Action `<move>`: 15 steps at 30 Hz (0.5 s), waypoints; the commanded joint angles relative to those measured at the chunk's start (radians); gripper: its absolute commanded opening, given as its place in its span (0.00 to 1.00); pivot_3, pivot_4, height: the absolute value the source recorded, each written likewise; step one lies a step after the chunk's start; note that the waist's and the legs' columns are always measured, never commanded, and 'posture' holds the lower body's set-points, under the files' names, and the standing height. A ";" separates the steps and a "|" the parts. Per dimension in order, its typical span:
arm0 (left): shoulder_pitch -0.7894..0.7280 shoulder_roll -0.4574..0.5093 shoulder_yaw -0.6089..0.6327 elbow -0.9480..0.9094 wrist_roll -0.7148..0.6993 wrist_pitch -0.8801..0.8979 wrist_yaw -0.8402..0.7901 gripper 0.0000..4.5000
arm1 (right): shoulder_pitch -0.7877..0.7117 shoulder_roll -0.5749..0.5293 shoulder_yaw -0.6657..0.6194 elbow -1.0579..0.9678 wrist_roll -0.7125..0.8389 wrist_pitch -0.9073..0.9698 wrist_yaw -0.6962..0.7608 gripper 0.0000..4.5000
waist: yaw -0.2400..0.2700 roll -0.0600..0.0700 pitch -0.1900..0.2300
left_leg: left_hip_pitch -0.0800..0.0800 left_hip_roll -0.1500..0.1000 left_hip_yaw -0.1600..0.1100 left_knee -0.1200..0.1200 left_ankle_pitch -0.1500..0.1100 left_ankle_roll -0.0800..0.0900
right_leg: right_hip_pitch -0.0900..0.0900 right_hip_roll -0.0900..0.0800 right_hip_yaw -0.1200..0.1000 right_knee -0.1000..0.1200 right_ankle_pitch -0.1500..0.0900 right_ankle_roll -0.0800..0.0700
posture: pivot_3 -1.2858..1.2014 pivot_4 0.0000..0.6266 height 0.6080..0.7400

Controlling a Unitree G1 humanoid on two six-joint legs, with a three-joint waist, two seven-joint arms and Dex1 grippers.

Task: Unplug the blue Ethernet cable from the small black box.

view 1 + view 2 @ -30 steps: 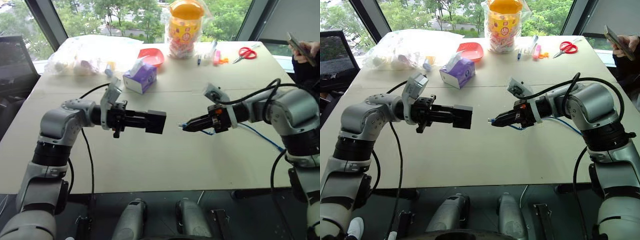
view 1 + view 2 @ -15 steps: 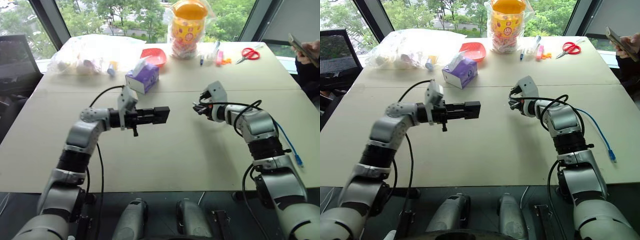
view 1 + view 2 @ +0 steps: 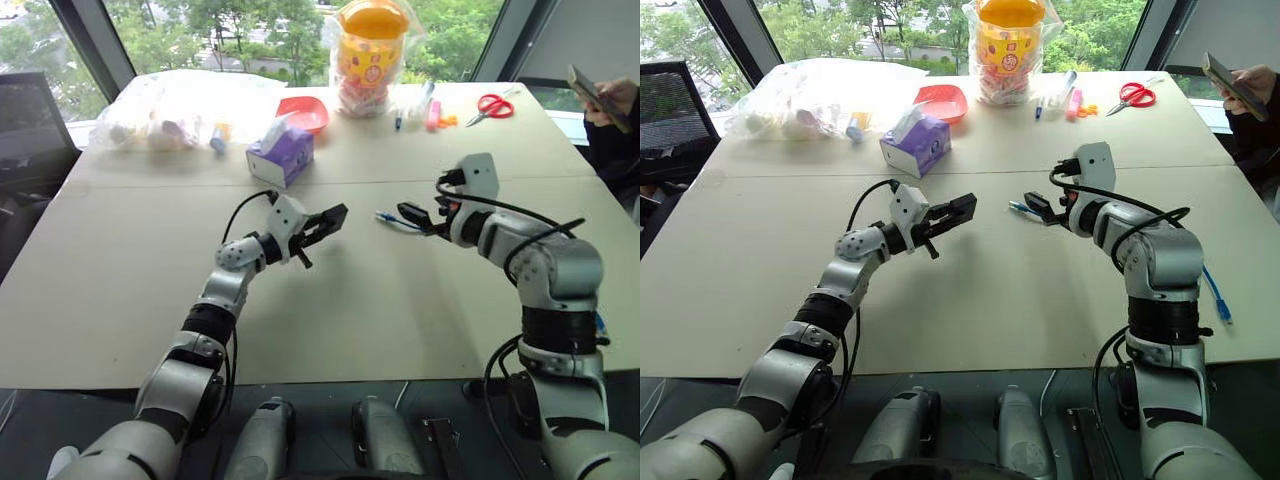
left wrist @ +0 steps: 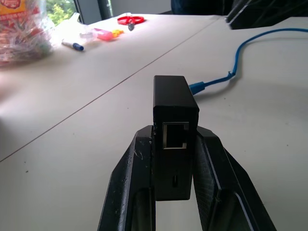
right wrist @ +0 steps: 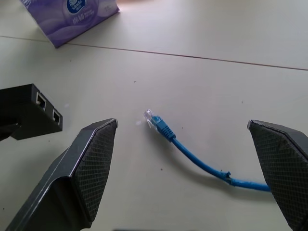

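A: Cable [image 5: 192, 153] lay loose on bench [image 3: 400, 300], plug clear of box [image 4: 174, 115]. Looked light, limp; best taken behind the plug.

B: Box pinched in left claw [image 4: 174, 159], port empty. Right claw [image 5: 192, 192] spread wide, holding nothing, above cable.

Light-blue Ethernet cable [image 5: 192, 154], clear plug. Matte-black small box [image 4: 174, 125]. Purple tissue box [image 3: 280, 155]. Red scissors [image 3: 490, 106]. Beige table [image 3: 350, 320]. Cross-hatched black gripper pads [image 5: 96, 163].

Bare table [image 3: 330, 320] between cable [image 5: 192, 155] and box [image 5: 29, 115]
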 commanded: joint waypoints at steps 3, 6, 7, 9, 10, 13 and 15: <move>0.012 -0.005 0.018 0.072 0.026 -0.084 0.021 0.10 | 0.040 0.011 -0.063 -0.169 0.049 0.084 -0.032 0.99 | 0.000 0.000 0.000 | 0.001 0.000 0.000 0.001 0.000 0.000 | 0.000 0.000 0.000 0.000 0.000 0.000 | 0.52 0.24 1.00; 0.028 -0.003 0.028 0.081 0.012 -0.066 0.011 0.10 | 0.056 0.017 -0.081 -0.217 0.064 0.122 -0.044 0.99 | 0.000 0.000 0.000 | 0.002 0.000 0.000 0.001 0.000 0.000 | 0.002 0.000 0.000 0.000 0.000 0.000 | 0.52 0.24 1.00; 0.033 0.000 0.031 0.083 0.008 -0.060 0.008 0.10 | 0.058 0.018 -0.086 -0.227 0.068 0.131 -0.047 0.99 | 0.000 0.000 0.000 | 0.002 0.000 0.000 0.001 0.000 0.000 | 0.002 0.000 0.000 0.000 0.000 0.000 | 0.52 0.24 1.00; 0.042 0.006 0.038 0.085 0.005 -0.043 0.001 0.33 | 0.059 0.021 -0.098 -0.242 0.078 0.149 -0.053 1.00 | -0.001 0.000 0.000 | 0.002 0.000 0.000 0.001 0.000 0.000 | 0.002 0.000 0.000 0.000 0.000 0.000 | 0.52 0.24 1.00; 0.044 0.008 0.044 0.087 0.004 -0.033 -0.001 0.40 | 0.058 0.023 -0.100 -0.248 0.082 0.157 -0.056 1.00 | -0.002 0.001 -0.001 | 0.002 0.000 0.000 0.001 0.000 0.000 | 0.002 0.000 0.000 0.000 0.000 0.000 | 0.52 0.24 1.00; 0.053 0.020 0.053 0.081 0.001 -0.012 -0.010 0.71 | 0.060 0.022 -0.109 -0.269 0.103 0.189 -0.049 1.00 | -0.001 0.001 -0.001 | 0.002 0.001 -0.001 0.001 0.000 0.000 | 0.003 0.000 0.000 0.000 0.000 0.000 | 0.52 0.24 1.00; 0.064 0.030 0.054 0.065 -0.002 -0.001 -0.024 0.93 | 0.068 0.014 -0.106 -0.289 0.121 0.208 -0.035 1.00 | -0.003 0.001 -0.001 | 0.003 0.001 -0.001 0.001 0.000 0.000 | 0.003 0.000 0.000 0.000 0.000 0.000 | 0.52 0.24 1.00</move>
